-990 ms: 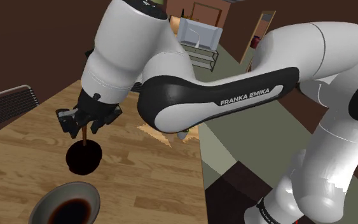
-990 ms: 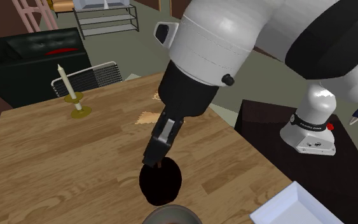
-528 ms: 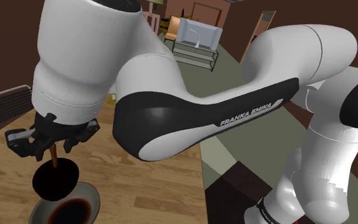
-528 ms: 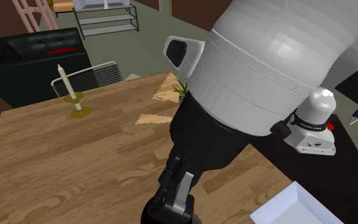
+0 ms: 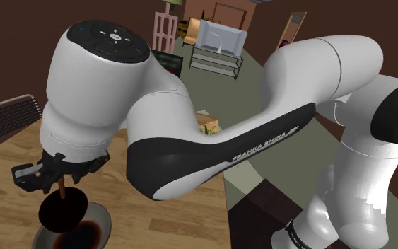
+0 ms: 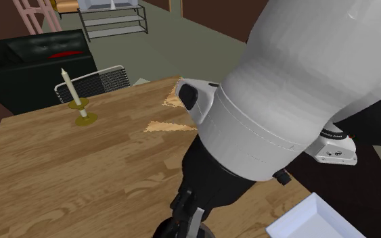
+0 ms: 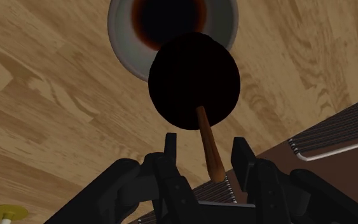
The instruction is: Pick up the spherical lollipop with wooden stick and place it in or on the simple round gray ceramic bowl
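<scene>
We see the fingers (image 7: 241, 153) clenched on the stick of the lollipop (image 5: 63, 211), so its dark head hangs just above the grey bowl (image 5: 102, 218) at the shoulder view's lower left, positioned for release.

The arm (image 5: 275, 134) rises at the shoulder view's lower right, bends at the elbow and reaches across to that view's left. Its last white segment, the wrist (image 5: 98, 92), is turned steeply downward. The hand (image 7: 206, 156) points down at the table. Its two black fingers (image 7: 171, 149) clasp the stick of the lollipop (image 7: 193, 79), which hangs head-down below the fingertips.
</scene>
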